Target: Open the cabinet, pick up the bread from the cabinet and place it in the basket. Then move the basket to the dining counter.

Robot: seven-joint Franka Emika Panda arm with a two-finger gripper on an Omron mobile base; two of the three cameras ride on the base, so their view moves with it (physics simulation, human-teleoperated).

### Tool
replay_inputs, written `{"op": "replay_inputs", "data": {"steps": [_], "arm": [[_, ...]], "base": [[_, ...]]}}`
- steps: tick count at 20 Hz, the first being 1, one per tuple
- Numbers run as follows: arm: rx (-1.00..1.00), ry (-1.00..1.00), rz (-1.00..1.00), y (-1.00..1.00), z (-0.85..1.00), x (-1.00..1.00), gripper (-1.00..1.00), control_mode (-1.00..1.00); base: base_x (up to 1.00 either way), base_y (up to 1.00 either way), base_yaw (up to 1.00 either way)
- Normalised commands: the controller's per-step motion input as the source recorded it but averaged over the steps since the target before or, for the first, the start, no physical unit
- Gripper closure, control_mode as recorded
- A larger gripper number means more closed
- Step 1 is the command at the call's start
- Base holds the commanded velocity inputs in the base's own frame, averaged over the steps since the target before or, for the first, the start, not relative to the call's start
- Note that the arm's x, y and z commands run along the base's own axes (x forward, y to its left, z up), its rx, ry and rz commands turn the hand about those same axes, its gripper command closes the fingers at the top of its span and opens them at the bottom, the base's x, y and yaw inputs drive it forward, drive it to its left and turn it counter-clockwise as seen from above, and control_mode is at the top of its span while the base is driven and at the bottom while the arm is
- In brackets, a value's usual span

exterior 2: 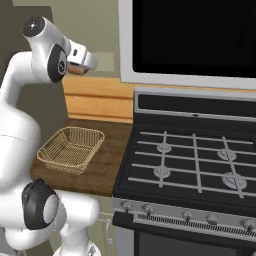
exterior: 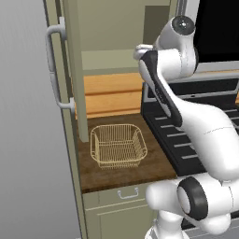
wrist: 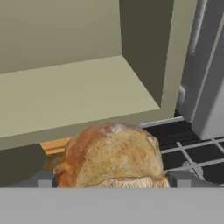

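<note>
The gripper [wrist: 113, 181] grasps the bread [wrist: 111, 155] between wide-set jaws, just outside the open cabinet [exterior: 112, 42] shelf. The basket [exterior: 117, 144] sits on the worktop [exterior: 126, 175] below and nearer the robot, so the coming move looks downward.

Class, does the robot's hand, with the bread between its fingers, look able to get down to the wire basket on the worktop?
Probably yes. The hand, fingers either side of the bread, is high by the open cabinet. The basket sits below with nothing in it or over it, and the cabinet door is swung aside.
</note>
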Motion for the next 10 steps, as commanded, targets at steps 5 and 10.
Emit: {"op": "replay_inputs", "data": {"steps": [5, 10], "arm": [[0.07, 0.01, 0.08, -0.04, 0.04, -1.0, 1.0, -1.0], [0.02, 0.0, 0.18, 0.0, -0.01, -1.0, 1.0, -1.0]], "base": [[0.0, 0.0, 0.0], [0.0, 0.0, 0.0]]}}
